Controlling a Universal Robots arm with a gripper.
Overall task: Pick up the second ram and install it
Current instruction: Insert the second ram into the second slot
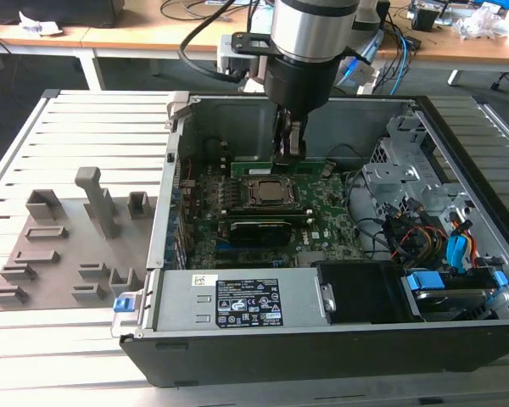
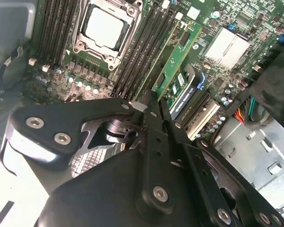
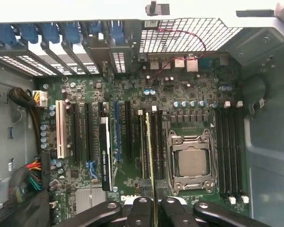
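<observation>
- Tool (image 1: 290,146) inside open PC case (image 1: 458,339), fingers clamped on second ram (image 2: 176,64), held edge-on over the slots beside the CPU socket (image 3: 191,161).
- Risk: stick tilted or off its slot; pressing then could jam it or stress the motherboard (image 3: 180,94).
- Latches: position unclear.

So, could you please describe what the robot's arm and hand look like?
The arm is a silver metal cylinder ending in a black wrist section, with black cables looping beside it. The hand is black, built of flat linkage bars joined by silver bolts.
</observation>
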